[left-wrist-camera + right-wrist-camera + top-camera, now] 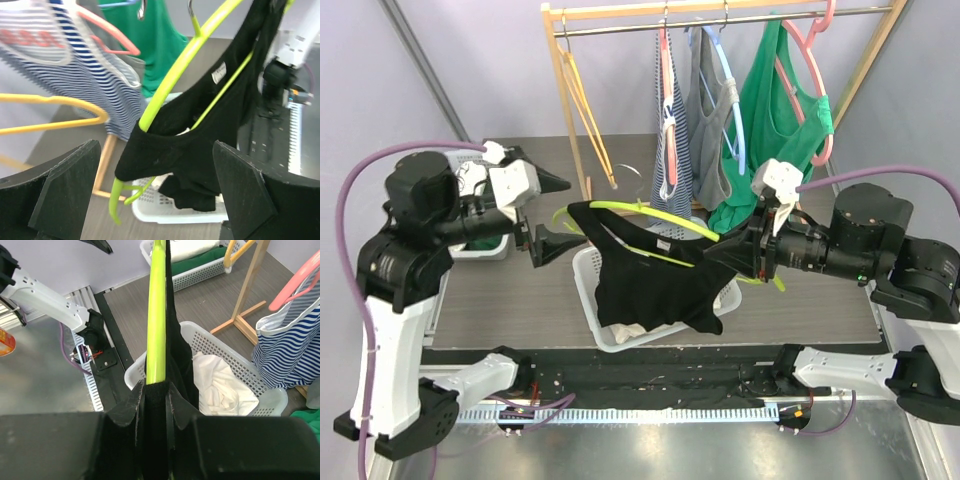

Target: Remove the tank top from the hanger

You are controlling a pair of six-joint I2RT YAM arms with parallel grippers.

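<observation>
Closest to the lens, right wrist view: right gripper [156, 390] clamped narrow on the bar of the lime-green hanger [156, 315]. Black tank top [177, 345] running down the bar's right side to the fingers [127, 410]. Fabric pinched as well or not: cannot tell.

Overhead view: hanger held roughly level above the white basket [586, 280], between both arms. Tank top on the hanger, one shoulder wrapped over the left end, body draped below, over the basket. White cloth [217, 382] inside the basket.

Left gripper [556, 212]: spread wide, holding nothing. Left wrist view: hanger's left end and tank-top shoulder placed between the two fingers [70, 190], apart from both.

Behind: wooden rack [560, 90] carrying a striped top [670, 150], a grey top [705, 140] and a green top [775, 100] on their own hangers.
</observation>
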